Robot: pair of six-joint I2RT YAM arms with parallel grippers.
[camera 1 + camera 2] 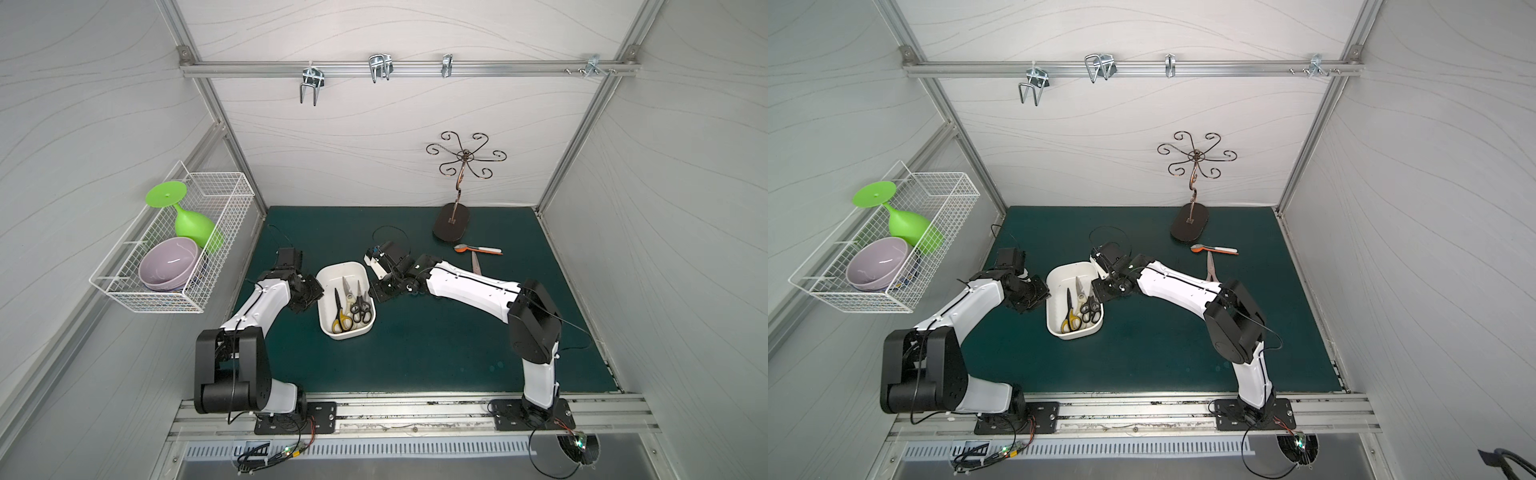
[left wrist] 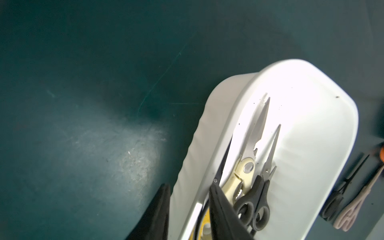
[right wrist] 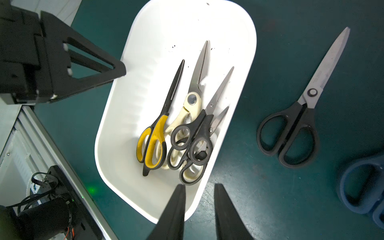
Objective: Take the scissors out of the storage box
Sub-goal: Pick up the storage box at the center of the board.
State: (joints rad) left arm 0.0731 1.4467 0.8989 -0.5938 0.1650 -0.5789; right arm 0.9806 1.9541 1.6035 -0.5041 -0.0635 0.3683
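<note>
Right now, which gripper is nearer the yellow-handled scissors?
Left. The left gripper straddles the storage box wall right beside the yellow-handled scissors; the right gripper sits at the opposite wall, beyond the cream shears.

I find no word, number or brand here that can be read with certainty. The only mark is a faint print on the steel blade of the black-handled scissors (image 3: 303, 108), in the right part of the right wrist view, a little above the pivot screw. It looks like one or two short lines, but it is too small and pale to read.
</note>
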